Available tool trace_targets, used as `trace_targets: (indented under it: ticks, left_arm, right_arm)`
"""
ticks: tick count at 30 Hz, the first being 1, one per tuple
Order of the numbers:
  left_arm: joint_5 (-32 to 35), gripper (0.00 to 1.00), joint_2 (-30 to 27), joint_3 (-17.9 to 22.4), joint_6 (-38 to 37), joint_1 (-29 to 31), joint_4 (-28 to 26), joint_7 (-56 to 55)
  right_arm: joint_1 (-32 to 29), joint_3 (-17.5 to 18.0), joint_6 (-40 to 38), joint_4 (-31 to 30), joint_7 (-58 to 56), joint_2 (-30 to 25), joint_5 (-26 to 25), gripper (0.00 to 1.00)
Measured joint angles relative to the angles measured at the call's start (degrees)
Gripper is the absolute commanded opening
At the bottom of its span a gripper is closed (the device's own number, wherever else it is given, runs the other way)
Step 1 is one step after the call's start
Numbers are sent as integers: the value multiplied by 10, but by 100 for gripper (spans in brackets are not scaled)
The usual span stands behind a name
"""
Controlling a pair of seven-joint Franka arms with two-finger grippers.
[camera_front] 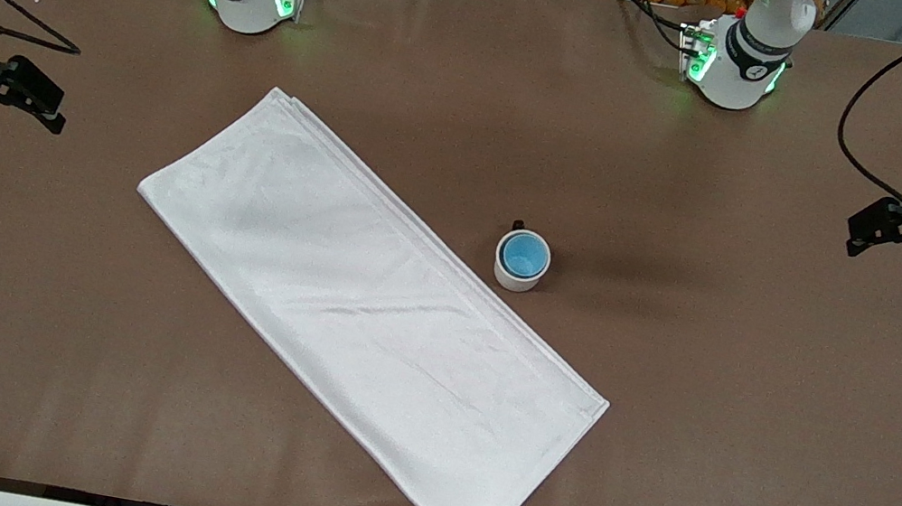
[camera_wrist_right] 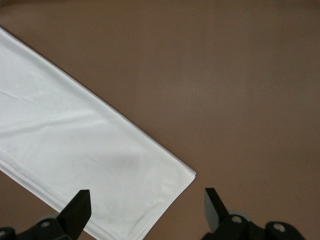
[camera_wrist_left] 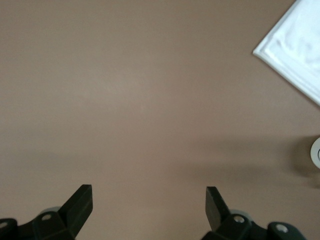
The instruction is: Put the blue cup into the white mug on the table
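Observation:
The blue cup (camera_front: pixel 524 255) sits upright inside the white mug (camera_front: pixel 516 280), which stands on the brown table (camera_front: pixel 709 406) near its middle, its black handle turned toward the robots. A sliver of the mug's rim (camera_wrist_left: pixel 316 153) shows in the left wrist view. My left gripper (camera_front: pixel 854 235) is open and empty over the left arm's end of the table, well away from the mug; it also shows in the left wrist view (camera_wrist_left: pixel 149 200) over bare table. My right gripper (camera_front: pixel 60 112) is open and empty over the right arm's end; in the right wrist view (camera_wrist_right: pixel 147 205) it is above a corner of the cloth.
A long white folded cloth (camera_front: pixel 368 312) lies diagonally across the table, its long edge close beside the mug. It also shows in the left wrist view (camera_wrist_left: pixel 297 45) and the right wrist view (camera_wrist_right: pixel 75 150). Cables run along the table's front edge.

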Motion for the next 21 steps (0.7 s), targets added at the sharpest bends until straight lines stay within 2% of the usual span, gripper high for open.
trace_targets:
  ticks: [4, 8, 21]
  left_arm:
    - [0, 100, 33, 0, -50, 5, 69, 19]
    - [0, 100, 54, 0, -88, 5, 110, 41]
    - [-13, 100, 58, 4, -158, 5, 127, 56]
  right_arm:
    - [0, 1, -3, 0, 0, -7, 1, 100]
    - [0, 2, -9, 0, 0, -13, 1, 100]
    - [0, 3, -13, 0, 0, -15, 1, 100]
